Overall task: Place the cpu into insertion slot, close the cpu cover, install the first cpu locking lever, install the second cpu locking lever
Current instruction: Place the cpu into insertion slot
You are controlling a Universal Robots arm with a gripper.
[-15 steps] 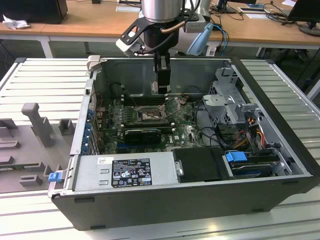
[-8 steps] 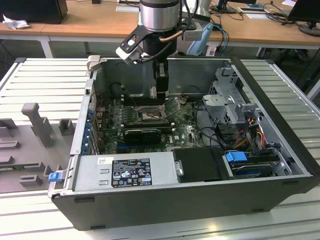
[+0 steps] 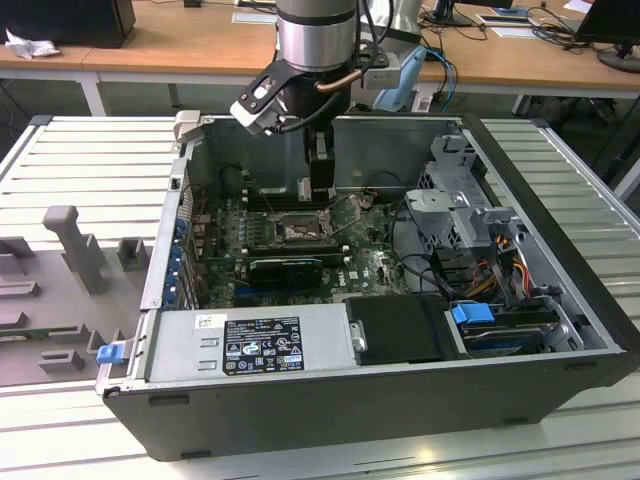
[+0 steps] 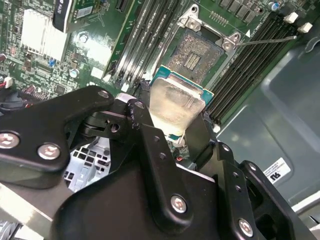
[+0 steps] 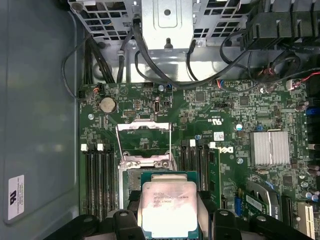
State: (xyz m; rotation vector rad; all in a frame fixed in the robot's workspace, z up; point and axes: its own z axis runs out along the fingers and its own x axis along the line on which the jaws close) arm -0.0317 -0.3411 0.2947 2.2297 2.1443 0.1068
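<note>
Black claw (image 4: 171, 122) pinches flat, silver-topped cpu (image 4: 176, 102) near square insertion slot (image 4: 193, 56).

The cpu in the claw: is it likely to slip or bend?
Probably stiff: the cpu looks like a flat metal-topped plate. Its smooth lid, pinched at the edges by the claw, might slip. Likely light, being thin.

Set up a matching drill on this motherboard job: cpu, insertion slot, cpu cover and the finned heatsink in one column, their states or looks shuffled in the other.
Things:
1. the cpu
2. the insertion slot
3. the cpu cover
4. the finned heatsink

States:
A. raised open
B. silver ribs
C. clamped in the gripper
D. empty, contacts bare

Pairs: 1-C, 2-D, 3-A, 4-B
</note>
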